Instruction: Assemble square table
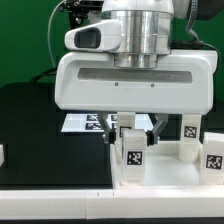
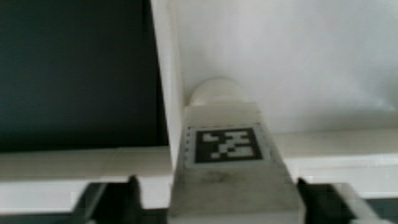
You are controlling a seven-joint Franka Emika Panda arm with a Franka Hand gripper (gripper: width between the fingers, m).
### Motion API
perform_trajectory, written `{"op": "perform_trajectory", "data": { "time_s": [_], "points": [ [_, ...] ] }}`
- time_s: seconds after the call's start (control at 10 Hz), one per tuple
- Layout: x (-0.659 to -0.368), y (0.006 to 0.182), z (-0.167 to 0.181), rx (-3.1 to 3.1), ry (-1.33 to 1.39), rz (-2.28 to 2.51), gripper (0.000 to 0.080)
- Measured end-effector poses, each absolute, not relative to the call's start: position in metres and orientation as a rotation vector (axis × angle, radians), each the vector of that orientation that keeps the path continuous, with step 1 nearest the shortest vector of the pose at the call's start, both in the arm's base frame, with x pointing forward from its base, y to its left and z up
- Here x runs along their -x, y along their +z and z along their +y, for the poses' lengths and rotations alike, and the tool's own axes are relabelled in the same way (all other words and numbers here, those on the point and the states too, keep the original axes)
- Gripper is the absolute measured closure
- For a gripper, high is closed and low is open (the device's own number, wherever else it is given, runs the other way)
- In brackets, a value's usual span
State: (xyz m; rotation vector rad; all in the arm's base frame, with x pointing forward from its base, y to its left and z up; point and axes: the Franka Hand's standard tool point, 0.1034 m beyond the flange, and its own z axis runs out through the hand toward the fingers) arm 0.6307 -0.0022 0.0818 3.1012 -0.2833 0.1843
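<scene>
- Two-finger gripper (image 1: 134, 128): straddling one short chunky white plastic leg (image 2: 222, 140); jaws apart either side, contact not confirmed, likely positioned to grip and turn it in place
- That leg (image 1: 133, 150): upright on white square tabletop slab (image 1: 170, 172), tag facing the exterior camera
- Other tagged legs (image 1: 189, 135): just beyond it

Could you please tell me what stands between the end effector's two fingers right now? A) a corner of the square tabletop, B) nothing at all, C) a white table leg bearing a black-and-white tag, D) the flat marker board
C: in the wrist view a white leg with a black-and-white tag stands between the two dark fingers of the end effector; the exterior view shows the same leg under it.
</scene>
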Motion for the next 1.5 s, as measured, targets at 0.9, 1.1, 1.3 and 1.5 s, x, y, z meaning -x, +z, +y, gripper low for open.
{"op": "perform_trajectory", "data": {
  "time_s": [0.9,1.1,1.3,1.5],
  "points": [
    [-0.6359,0.0795,-0.0017,-2.603,0.136,-1.850,0.0515],
    [-0.6346,0.0794,-0.0018,-2.448,0.132,-2.073,0.0515],
    [-0.6344,0.0788,-0.0015,-2.396,0.127,-2.137,0.0502],
    [-0.6335,0.0812,0.0015,-2.597,0.152,-1.865,0.0275]
  ]
}}
